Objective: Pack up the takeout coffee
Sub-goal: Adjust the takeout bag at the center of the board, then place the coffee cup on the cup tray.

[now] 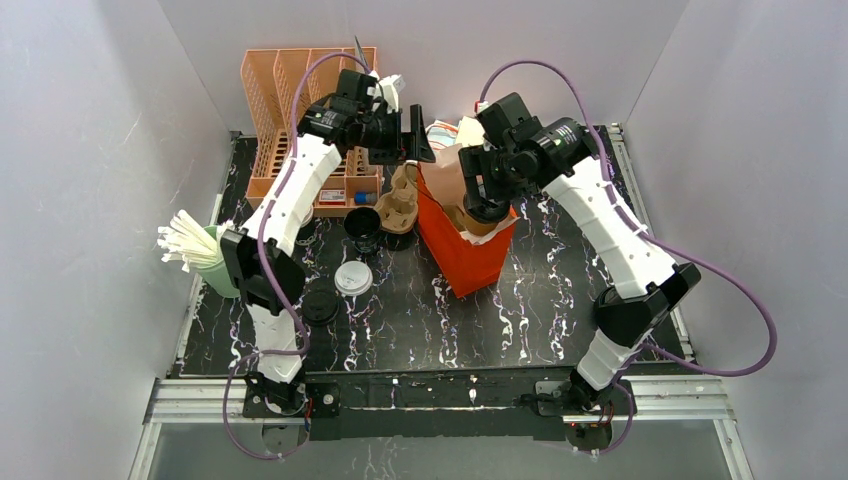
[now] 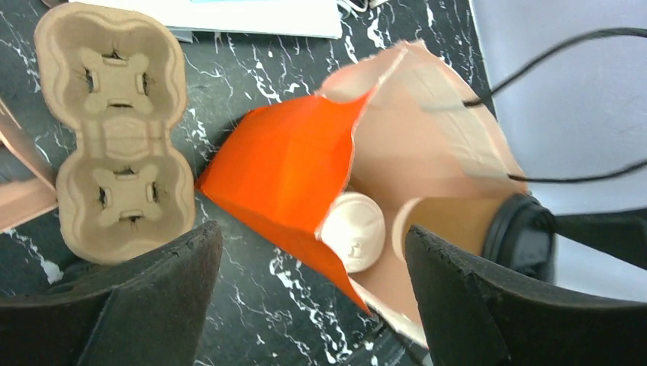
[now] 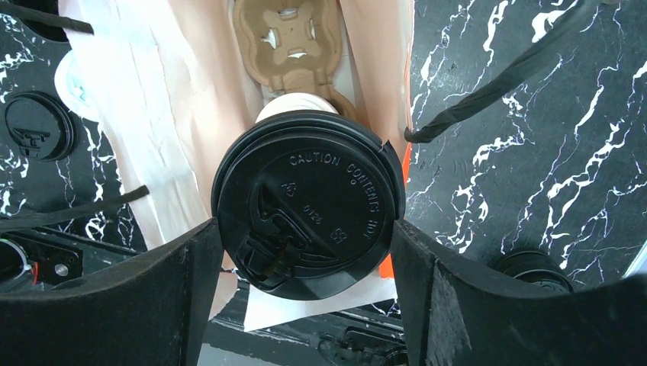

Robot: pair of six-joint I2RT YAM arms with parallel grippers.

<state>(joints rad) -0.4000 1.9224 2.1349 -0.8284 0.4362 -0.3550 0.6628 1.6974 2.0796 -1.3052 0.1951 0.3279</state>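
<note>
In the mouth of the orange bag [image 1: 465,262], the coffee cup [image 3: 305,202] sits in the grip of the right gripper [image 3: 305,229].

Far left of the bag, a green cup of white sticks [image 1: 195,250] stands at the edge of the table [image 1: 560,300]. Nearer the bag lie a black lid [image 1: 320,305], a white lid [image 1: 353,278] and a black cup [image 1: 362,228]. Just left of the bag is a cardboard cup carrier [image 2: 114,130], pockets up. The left gripper [image 2: 309,236] hangs over the bag's left edge, fingers spread wide with that edge between them. Inside the bag the brown cup is tilted, its black lid toward the bag's right side, close beside a pale round lid [image 2: 352,229]. The right gripper reaches in from the bag's right, fingers set wide and pressed against either side of the cup's lid.
</note>
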